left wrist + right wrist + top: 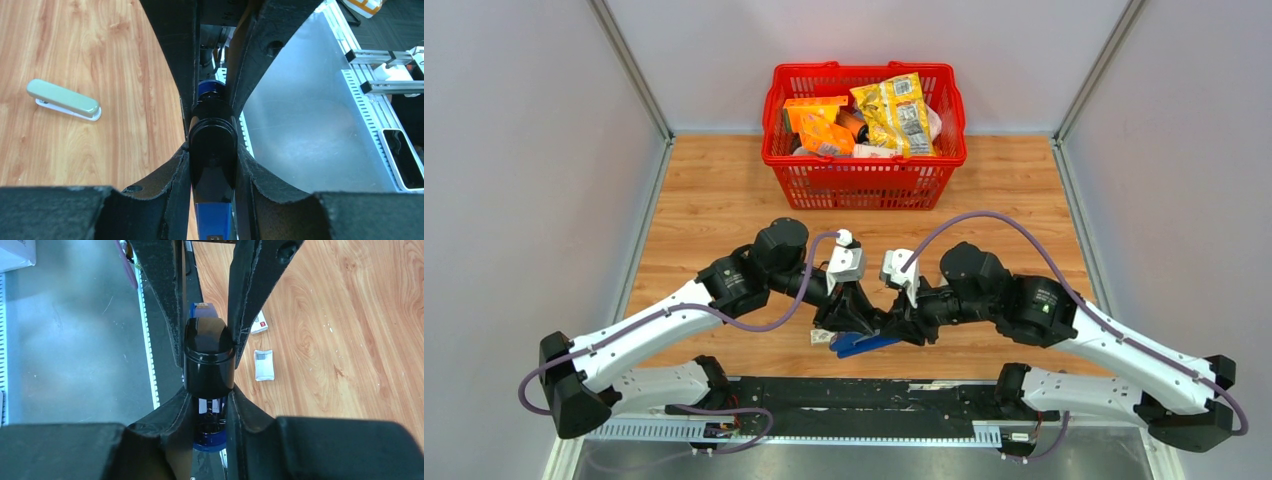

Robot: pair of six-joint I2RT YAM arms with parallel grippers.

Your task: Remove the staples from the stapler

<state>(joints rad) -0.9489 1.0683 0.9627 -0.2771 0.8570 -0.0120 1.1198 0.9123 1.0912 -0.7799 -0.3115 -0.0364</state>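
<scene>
The blue stapler (pixel 864 345) with its black top end is held well above the table's near edge between both grippers. My left gripper (pixel 852 318) is shut on it; in the left wrist view (pixel 212 157) its fingers clamp the black end (pixel 212 145), with the blue body (pixel 214 220) below. My right gripper (pixel 897 326) is shut on the stapler from the opposite side; in the right wrist view (pixel 209 395) the black top (pixel 209 360) sits above the blue base (pixel 212 442). I can make out no staples.
A red basket (pixel 864 175) of snack packs stands at the back. A grey-green stapler (pixel 64 100) lies on the wood to the right. Small white tags (pixel 264 365) lie on the table near the left gripper. A metal rail (pixel 824 425) runs along the near edge.
</scene>
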